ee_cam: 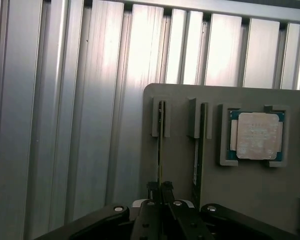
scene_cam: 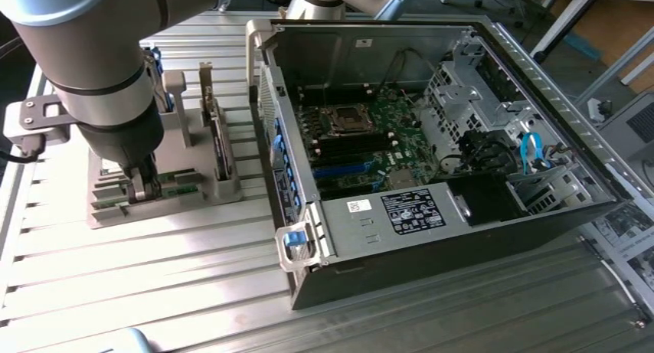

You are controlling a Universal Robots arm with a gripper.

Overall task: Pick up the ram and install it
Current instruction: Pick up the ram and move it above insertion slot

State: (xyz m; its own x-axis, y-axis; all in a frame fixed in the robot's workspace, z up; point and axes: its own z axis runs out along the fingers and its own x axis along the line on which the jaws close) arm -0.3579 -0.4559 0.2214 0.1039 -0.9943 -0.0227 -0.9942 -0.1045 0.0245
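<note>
The ram (ee_cam: 160,140) stands on edge in a slot of the grey holder (ee_cam: 250,195), a thin green stick seen edge-on. My gripper (ee_cam: 160,189) is shut on it, with the black fingertips (ee_cam: 152,190) pinching both sides. In the exterior view my gripper (scene_cam: 143,188) reaches down into the holder (scene_cam: 112,215) at that view's left, and a bit of green board (scene_cam: 182,190) shows beside the fingers. The open computer case (scene_cam: 430,238) lies to that view's right, with the motherboard's memory slots (scene_cam: 353,150) exposed.
A second green stick (ee_cam: 198,150) stands in the neighbouring slot. A square silver CPU chip (ee_cam: 257,135) lies in a recess of the holder. An expansion card (scene_cam: 217,138) stands upright in the holder near the case wall. The table is ribbed aluminium (scene_cam: 153,292).
</note>
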